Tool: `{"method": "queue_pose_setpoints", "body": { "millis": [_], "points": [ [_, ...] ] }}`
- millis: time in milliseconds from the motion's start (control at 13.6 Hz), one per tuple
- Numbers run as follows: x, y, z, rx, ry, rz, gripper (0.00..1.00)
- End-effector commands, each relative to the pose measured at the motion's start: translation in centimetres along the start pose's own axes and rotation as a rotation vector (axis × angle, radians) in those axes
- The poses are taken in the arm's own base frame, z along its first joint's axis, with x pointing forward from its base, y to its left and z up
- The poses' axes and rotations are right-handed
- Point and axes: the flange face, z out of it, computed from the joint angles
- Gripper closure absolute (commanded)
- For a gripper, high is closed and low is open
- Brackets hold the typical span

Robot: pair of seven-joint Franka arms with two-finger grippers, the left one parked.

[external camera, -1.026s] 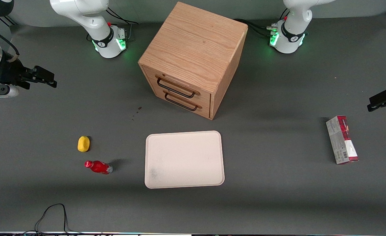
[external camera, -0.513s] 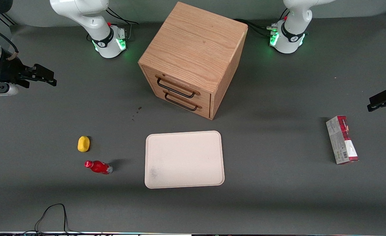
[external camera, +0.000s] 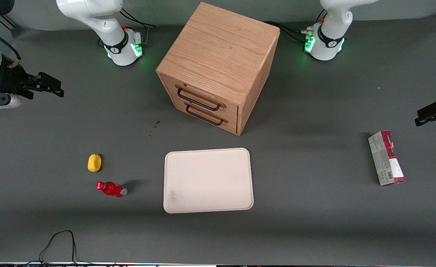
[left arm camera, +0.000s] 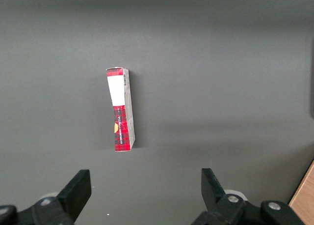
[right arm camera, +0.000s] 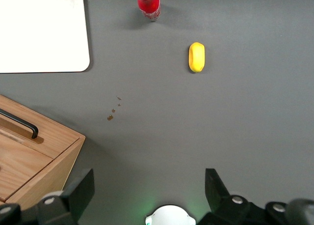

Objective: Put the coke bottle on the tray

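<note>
The coke bottle is lying on the gray table, beside the tray and toward the working arm's end. No writing on it is readable. The yellow lump is sitting near it, a bit farther from the front camera. The gripper is hanging high above the table's working-arm end, well apart from the bottle, with its fingers wide open and holding nothing. It is staying where it was half a second ago. The red-and-grey box is lying toward the parked arm's end; its print is too small to read.
</note>
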Motion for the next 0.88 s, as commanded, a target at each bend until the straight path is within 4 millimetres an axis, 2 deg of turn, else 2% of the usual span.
{"method": "queue_pose_setpoints", "body": {
  "millis": [0,366,513,659,806],
  "points": [
    [-0.4,-0.1,-0.6,0.000,-0.002,0.024,0.00],
    [-0.4,-0.1,-0.6,0.000,-0.002,0.024,0.00],
    [-0.1,0.0,-1.2,0.000,0.012,0.023,0.00],
    [1.0,-0.1,-1.9,0.000,0.030,0.024,0.00],
    [3.6,-0.4,-2.3,-0.003,0.040,0.023,0.00]
  ]
}}
